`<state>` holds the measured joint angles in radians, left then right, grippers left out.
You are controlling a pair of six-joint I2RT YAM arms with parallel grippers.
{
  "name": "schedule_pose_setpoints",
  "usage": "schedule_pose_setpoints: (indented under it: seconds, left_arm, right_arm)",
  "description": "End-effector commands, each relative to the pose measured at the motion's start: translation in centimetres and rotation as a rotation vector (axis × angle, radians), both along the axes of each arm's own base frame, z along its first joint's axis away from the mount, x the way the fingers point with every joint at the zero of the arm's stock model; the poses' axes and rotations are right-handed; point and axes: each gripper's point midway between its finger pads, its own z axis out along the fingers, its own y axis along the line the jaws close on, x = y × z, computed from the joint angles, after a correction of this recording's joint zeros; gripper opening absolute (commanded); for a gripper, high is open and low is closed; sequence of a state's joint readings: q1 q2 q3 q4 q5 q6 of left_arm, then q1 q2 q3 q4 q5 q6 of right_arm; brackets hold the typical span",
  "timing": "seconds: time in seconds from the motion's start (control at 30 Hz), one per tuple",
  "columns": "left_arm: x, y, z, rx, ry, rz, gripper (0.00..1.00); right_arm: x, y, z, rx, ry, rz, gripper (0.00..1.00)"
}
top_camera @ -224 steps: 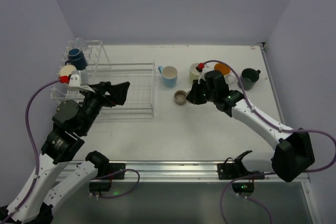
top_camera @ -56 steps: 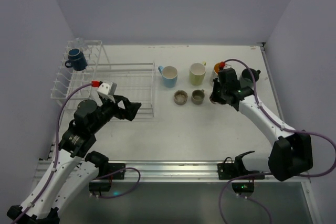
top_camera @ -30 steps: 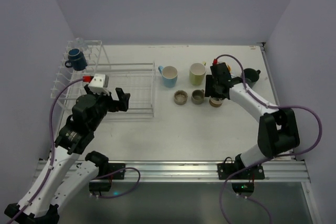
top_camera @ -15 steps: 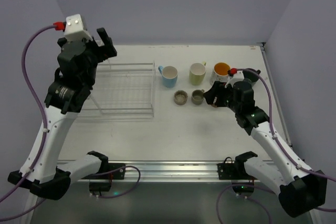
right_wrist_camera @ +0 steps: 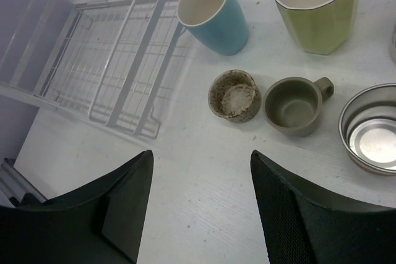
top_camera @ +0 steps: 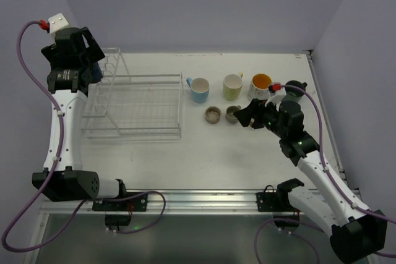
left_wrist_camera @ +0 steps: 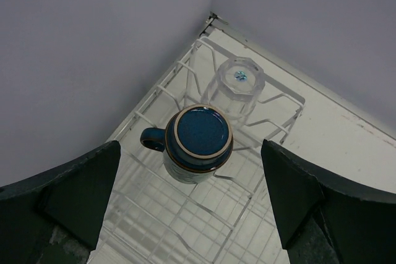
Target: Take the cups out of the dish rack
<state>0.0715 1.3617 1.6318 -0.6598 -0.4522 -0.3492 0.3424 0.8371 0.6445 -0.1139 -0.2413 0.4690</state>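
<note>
Your left hand (left_wrist_camera: 189, 146) gapes above the navy cup (left_wrist_camera: 199, 133) on the dish rack (top_camera: 148, 76); your right hand (right_wrist_camera: 201, 156) is open, empty

There's a navy cup (left_wrist_camera: 198, 139), white wire rack (top_camera: 133, 106), light blue cup (right_wrist_camera: 213, 13), yellow-green cup (right_wrist_camera: 315, 7) and speckled brown cup (right_wrist_camera: 234, 96).

In the top view the left gripper (top_camera: 88, 60) covers most of the navy mug (top_camera: 94, 70), and the right arm hides part of the dark green cup (top_camera: 296, 89). The right wrist view cuts off the yellow-green mug (right_wrist_camera: 315, 7) at the top edge, a grey-lined cup (right_wrist_camera: 369, 129) at the right edge, and the dish rack (right_wrist_camera: 93, 60) at the left.
</note>
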Motion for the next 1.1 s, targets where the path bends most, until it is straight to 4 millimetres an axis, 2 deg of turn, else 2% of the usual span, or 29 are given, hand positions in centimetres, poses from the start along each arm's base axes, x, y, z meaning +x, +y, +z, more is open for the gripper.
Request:
schedule_pose_setpoints:
  seconds: [0.0, 0.07, 0.3, 0.53, 0.63, 0.8, 0.9, 0.93, 1.07]
  left_arm:
    - [0.1, 0.4, -0.9, -0.019, 0.019, 0.003, 1.00]
    - [0.8, 1.1, -2.4, -0.023, 0.061, 0.011, 1.00]
    - [2.8, 0.1, -5.6, -0.059, 0.127, -0.068, 0.97]
    - [3.7, 0.5, -7.0, -0.042, 0.156, -0.067, 0.93]
    - [3.8, 0.8, -7.6, -0.035, 0.167, -0.049, 0.87]
    - [3.4, 1.0, -7.9, -0.028, 0.166, -0.035, 0.70]
    - [2.8, 1.3, -7.8, -0.019, 0.171, -0.021, 0.63]
    - [2.5, 1.3, -7.5, -0.019, 0.166, -0.019, 0.57]
    - [1.4, 1.1, -6.7, -0.021, 0.147, -0.017, 0.45]
  right_arm:
    - [-0.4, 1.4, 1.2, 0.052, -0.036, 0.069, 0.67]
    - [-0.6, 1.6, 1.3, 0.054, -0.037, 0.081, 0.67]
    - [-0.8, 1.9, 1.6, 0.055, -0.049, 0.095, 0.67]
    - [-0.8, 2.1, 1.3, 0.040, -0.044, 0.095, 0.67]
    - [-0.6, 2.0, 1.2, 0.034, -0.044, 0.089, 0.67]
    - [-0.5, 2.1, 1.1, 0.031, -0.040, 0.084, 0.67]
    - [-0.4, 2.0, 1.0, 0.026, -0.039, 0.077, 0.67]
    - [-0.4, 1.9, 1.0, 0.026, -0.041, 0.076, 0.67]
    - [-0.3, 1.8, 1.1, 0.025, -0.044, 0.069, 0.67]
